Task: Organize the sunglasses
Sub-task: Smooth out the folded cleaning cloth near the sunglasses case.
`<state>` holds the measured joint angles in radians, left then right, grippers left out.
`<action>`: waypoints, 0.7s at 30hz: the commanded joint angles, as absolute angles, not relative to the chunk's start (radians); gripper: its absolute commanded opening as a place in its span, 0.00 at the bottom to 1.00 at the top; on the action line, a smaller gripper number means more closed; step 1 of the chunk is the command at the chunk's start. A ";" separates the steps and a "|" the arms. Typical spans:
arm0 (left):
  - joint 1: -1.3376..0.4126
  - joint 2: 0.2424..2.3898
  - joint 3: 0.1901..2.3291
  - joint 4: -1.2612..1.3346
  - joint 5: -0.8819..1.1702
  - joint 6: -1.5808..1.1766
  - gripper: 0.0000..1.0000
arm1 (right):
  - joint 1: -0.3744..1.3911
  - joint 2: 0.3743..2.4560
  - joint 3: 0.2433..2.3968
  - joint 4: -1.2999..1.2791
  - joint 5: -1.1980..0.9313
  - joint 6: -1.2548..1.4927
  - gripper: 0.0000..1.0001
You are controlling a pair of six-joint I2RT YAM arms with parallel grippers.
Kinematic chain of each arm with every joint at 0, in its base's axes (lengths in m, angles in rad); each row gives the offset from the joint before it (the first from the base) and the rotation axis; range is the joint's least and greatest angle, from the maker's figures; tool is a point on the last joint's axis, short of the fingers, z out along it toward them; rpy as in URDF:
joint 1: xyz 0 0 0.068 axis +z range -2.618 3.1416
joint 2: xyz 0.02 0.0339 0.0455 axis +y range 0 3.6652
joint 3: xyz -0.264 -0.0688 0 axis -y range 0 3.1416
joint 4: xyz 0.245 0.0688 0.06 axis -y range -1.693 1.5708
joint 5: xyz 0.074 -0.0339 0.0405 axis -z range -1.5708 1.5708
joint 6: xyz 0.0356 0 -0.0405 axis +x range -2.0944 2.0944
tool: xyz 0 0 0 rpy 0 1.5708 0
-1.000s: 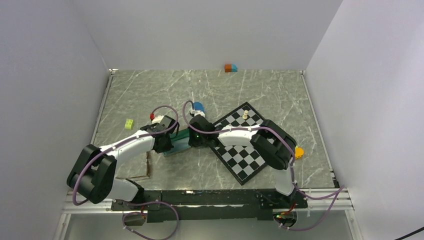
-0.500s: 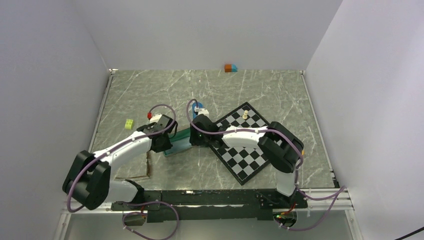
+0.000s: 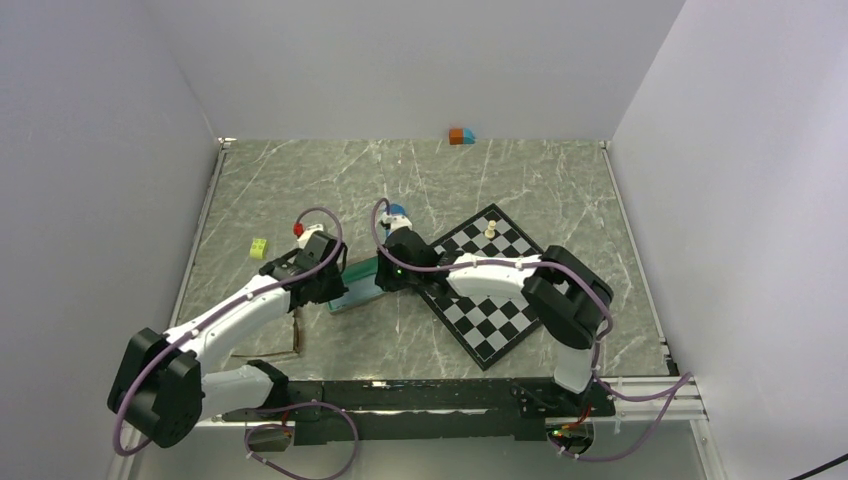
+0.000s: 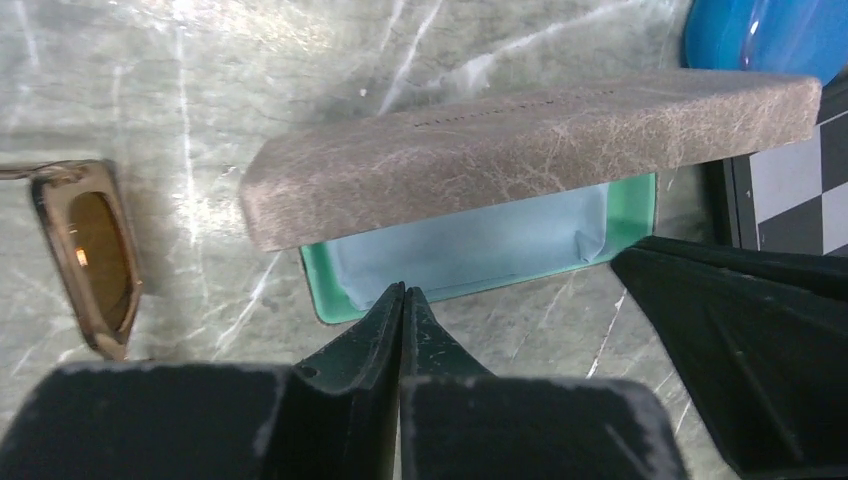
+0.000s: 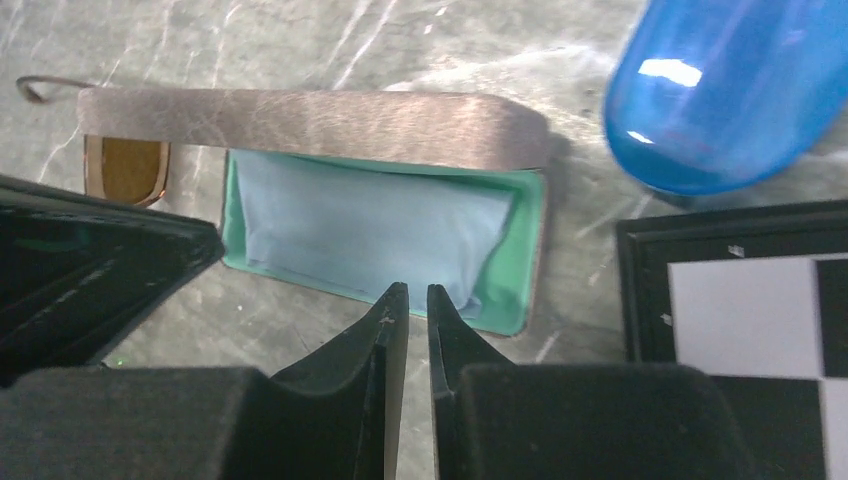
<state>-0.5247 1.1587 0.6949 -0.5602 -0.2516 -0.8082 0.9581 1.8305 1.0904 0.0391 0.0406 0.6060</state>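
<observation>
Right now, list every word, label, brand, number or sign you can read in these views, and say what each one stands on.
Nothing can be read outright.
Brown case lid: one embossed line of small letters near its far edge, too blurred to read.
Chessboard: tiny pale marks on the black border, too small to read.
Blue capsule case and brown sunglasses: no lettering visible.

An open green-lined case [image 5: 300, 125] holding a light-blue cloth [image 5: 370, 225] lies just ahead of the jaws. A blue capsule [image 5: 720, 90] lies ahead-right, a chessboard [image 5: 740, 300] right.
</observation>
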 commanded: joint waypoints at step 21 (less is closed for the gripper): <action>-0.521 1.365 0.630 -0.529 -0.342 -0.879 0.00 | 0.966 1.911 1.076 0.144 0.302 0.624 0.21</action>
